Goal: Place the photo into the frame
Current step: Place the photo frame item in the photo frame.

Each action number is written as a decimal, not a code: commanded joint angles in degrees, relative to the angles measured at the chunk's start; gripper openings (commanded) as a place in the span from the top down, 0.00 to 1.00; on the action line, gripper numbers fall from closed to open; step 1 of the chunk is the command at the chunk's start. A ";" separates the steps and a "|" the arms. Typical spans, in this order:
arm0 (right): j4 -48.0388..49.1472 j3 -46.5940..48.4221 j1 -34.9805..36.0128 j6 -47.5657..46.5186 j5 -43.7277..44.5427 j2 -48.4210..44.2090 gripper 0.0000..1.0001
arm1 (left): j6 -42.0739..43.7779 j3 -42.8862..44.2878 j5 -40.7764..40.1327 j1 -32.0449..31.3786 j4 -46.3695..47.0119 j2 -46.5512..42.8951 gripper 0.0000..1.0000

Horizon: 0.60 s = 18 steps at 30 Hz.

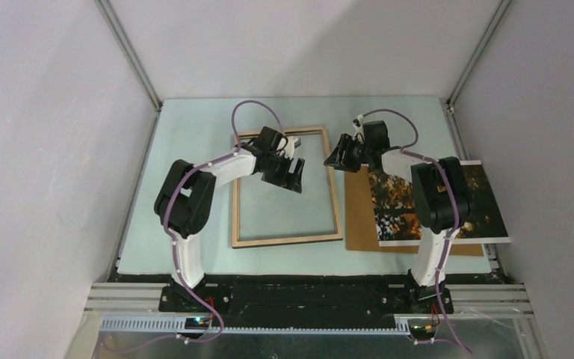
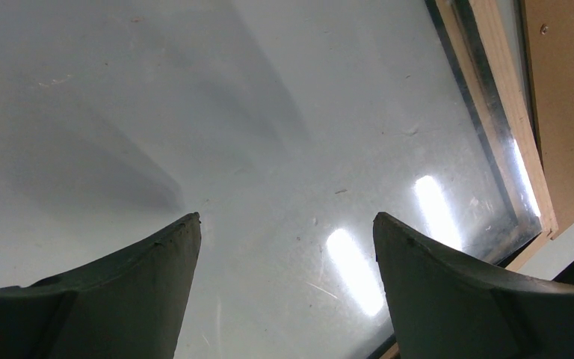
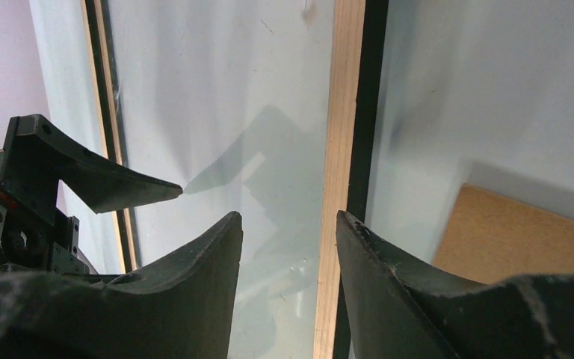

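Note:
The frame [image 1: 288, 239] lies flat mid-table with its light wood back up and its clear pane [image 2: 269, 112] inside. My left gripper [image 1: 291, 176] hovers over the pane's far part, open [image 2: 286, 218] and empty; the frame's right rail [image 2: 504, 112] runs past at the right. My right gripper [image 1: 336, 158] sits by the frame's far right corner, open [image 3: 289, 217], nothing between its fingers, with the wood rail [image 3: 341, 112] just below and ahead. The photo [image 1: 478, 206], autumn trees face up, rests to the right, partly hidden by the right arm.
A brown backing board [image 1: 360, 217] lies under the photo, right of the frame [image 3: 523, 232]. One of the left gripper's fingers [image 3: 105, 183] shows at the left of the right wrist view. Enclosure walls stand on three sides of the table.

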 commanded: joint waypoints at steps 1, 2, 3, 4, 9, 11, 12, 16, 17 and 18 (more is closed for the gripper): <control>-0.82 0.88 -0.11 -3.51 2.00 -3.94 0.46 | 0.67 -0.84 -0.05 -0.23 1.56 -0.56 0.11; -1.94 0.88 -0.15 -3.69 2.10 -4.38 0.46 | 0.70 -1.00 -0.09 -0.21 1.55 -0.64 0.11; -2.29 0.92 -0.17 -4.07 2.29 -4.58 0.46 | 0.83 -1.13 -0.10 -0.22 1.60 -0.76 0.11; -2.66 0.93 -0.17 -4.24 2.34 -5.00 0.46 | 0.86 -1.33 -0.15 -0.23 1.62 -0.83 0.11; -3.54 0.88 0.14 -5.99 2.50 -6.20 0.46 | 1.43 -1.98 -0.60 -0.21 1.56 -1.71 0.11; -4.02 0.87 0.37 -7.22 2.47 -6.64 0.46 | 1.69 -2.11 -1.00 -0.19 1.61 -2.09 0.11; -4.57 0.92 0.69 -7.79 2.56 -6.86 0.46 | 1.87 -2.19 -1.29 -0.22 1.58 -2.20 0.11; -6.48 0.68 2.02 -12.44 3.31 -8.23 0.47 | 2.39 -2.38 -2.28 -0.23 1.58 -2.94 0.11; -6.77 0.47 2.42 -13.08 3.42 -8.79 0.47 | 2.48 -2.43 -2.42 -0.23 1.56 -3.06 0.11; -6.86 -0.13 2.70 -14.33 3.59 -9.03 0.47 | 2.72 -2.58 -2.60 -0.23 1.56 -3.26 0.11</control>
